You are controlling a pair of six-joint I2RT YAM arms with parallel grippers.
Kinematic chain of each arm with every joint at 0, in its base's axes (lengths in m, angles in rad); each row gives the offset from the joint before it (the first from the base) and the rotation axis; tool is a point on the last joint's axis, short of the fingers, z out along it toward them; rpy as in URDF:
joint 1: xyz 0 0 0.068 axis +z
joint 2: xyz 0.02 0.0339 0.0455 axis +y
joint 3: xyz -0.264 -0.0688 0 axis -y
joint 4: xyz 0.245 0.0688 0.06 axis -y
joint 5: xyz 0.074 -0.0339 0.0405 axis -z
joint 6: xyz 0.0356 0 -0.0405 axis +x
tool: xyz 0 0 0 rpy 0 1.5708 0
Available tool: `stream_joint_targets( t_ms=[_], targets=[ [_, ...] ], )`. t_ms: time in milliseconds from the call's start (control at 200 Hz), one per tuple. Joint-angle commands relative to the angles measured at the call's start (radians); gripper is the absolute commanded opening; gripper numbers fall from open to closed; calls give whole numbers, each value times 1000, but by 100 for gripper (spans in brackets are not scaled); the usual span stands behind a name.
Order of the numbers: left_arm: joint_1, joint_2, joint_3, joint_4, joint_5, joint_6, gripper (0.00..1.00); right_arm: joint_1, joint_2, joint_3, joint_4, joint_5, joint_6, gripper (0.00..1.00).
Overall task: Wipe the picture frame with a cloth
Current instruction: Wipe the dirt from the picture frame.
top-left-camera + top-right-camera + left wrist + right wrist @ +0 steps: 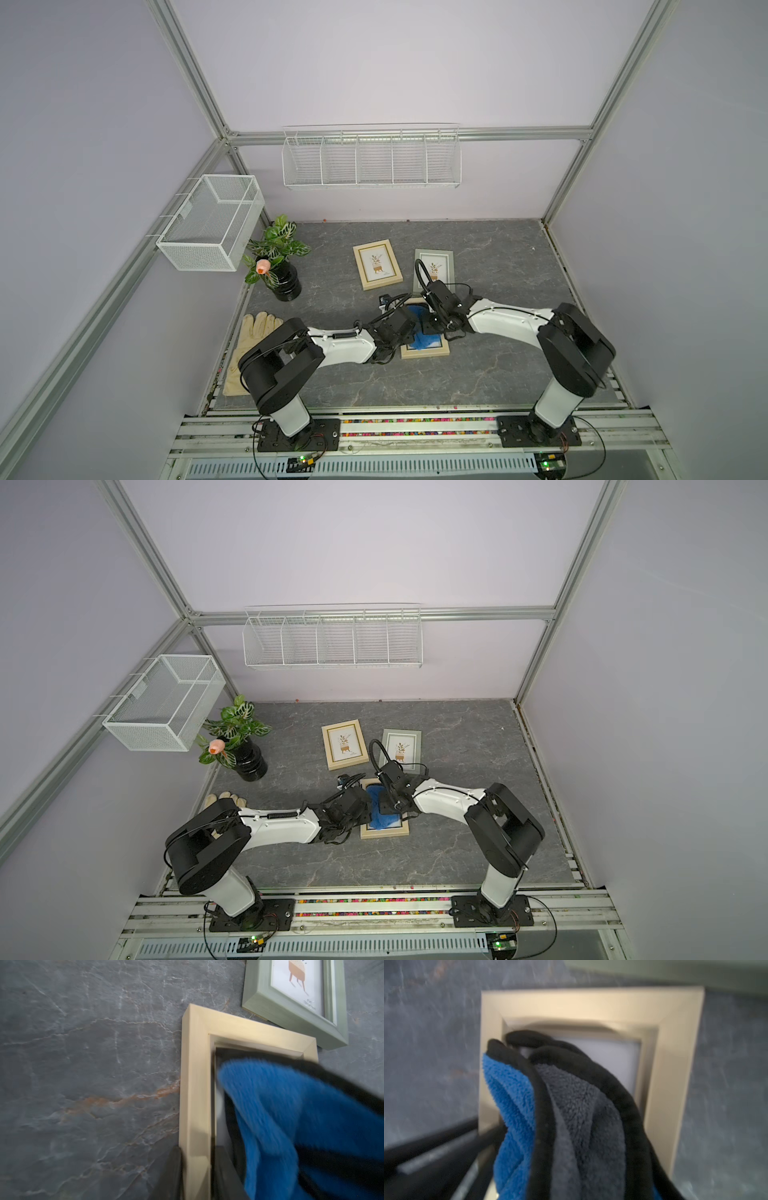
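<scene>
A beige picture frame (424, 353) (384, 832) lies flat in the middle of the table between both arms. My left gripper (197, 1157) is shut on its side rail (195, 1084), one finger outside and one inside the rail. The blue cloth (426, 340) (382, 816), with a grey underside and a dark edge, is bunched on the frame's glass. My right gripper (436, 328) is shut on the cloth (512, 1105), which hides its jaws in the right wrist view. In the left wrist view the cloth (291, 1115) covers most of the glass, and the far corner of the frame (675, 1064) shows bare.
Two more frames lie behind: a beige one (377, 264) and a grey-green one (434, 266) (291, 1001) close to the held frame. A potted plant (278, 262) stands at the left, with a beige glove (249, 345) by the left arm. A mesh basket (212, 222) and a wire shelf (370, 160) hang on the walls.
</scene>
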Motion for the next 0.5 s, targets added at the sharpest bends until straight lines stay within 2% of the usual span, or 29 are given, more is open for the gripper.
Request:
stream_joint_targets(
  t_ms=[0,125,300,390,495],
  targets=[
    [-4,48,-51,-93,64,-16,12,-7,97,71,-76,38,-41,7],
    [-5,38,-54,-99,58,-20,12,-31,127,109,-139,85,-47,7],
    [-4,23,-58,-112,46,-18,12,-93,30,-2,-186,209,-72,7],
    [-4,27,-59,-108,52,-16,12,-100,-9,-21,-187,203,-82,7],
    [-5,31,-55,-110,53,-14,12,-56,1,16,-163,148,-72,7]
  ],
)
